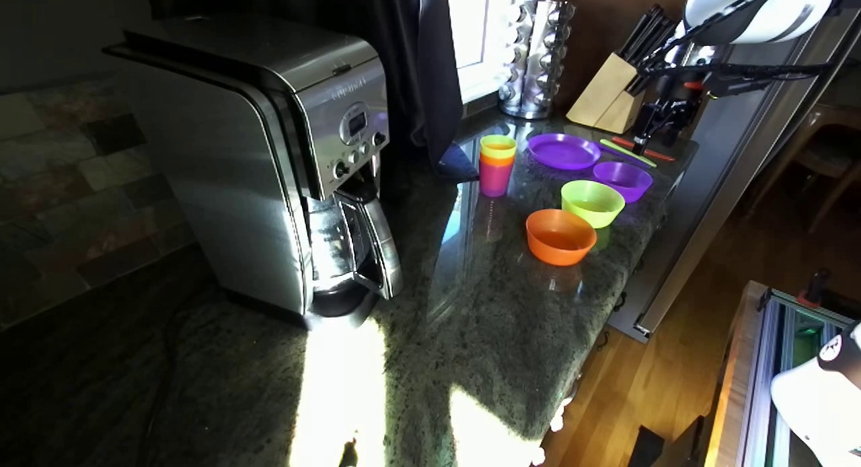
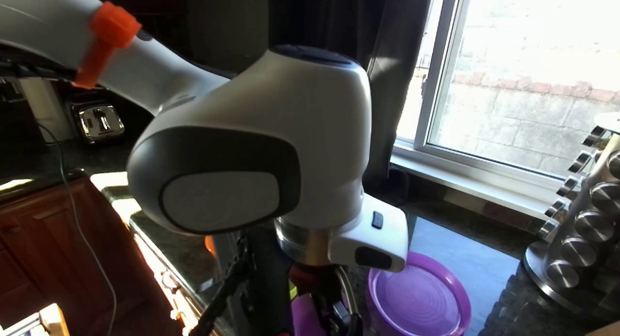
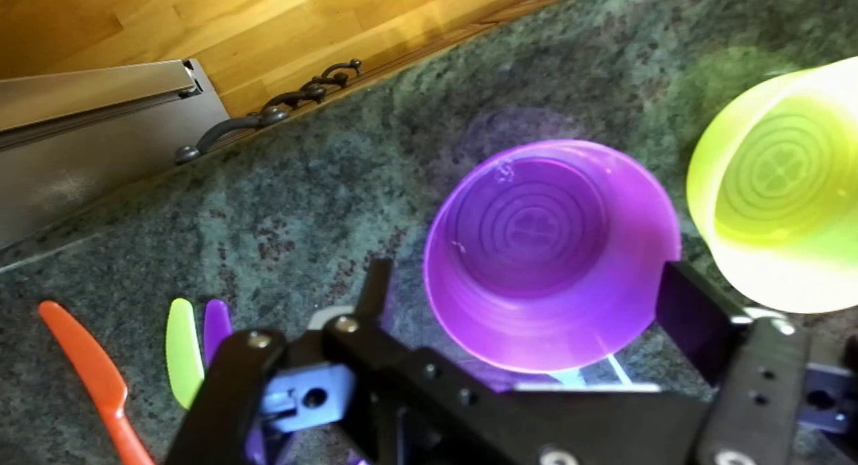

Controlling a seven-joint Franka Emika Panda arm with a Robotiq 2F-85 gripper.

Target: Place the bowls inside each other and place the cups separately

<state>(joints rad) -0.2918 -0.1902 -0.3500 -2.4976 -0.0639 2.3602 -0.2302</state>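
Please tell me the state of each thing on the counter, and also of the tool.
Purple bowl: upright, empty, not nested.
Lime green bowl: upright, empty, not nested.
Orange bowl: upright, empty, not nested.
Cups: upright, nested together.
Purple plate: flat, face up.
Orange knife: lying flat.
Lime green knife: lying flat.
Purple utensil: partly hidden.
Carafe: in the coffee maker.
Knife block: holding knives.
Spice rack: upright.
Tool: open.

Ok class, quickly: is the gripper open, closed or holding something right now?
Gripper: open, holding nothing; its jaws stand apart, with the purple bowl showing between them in the wrist view.
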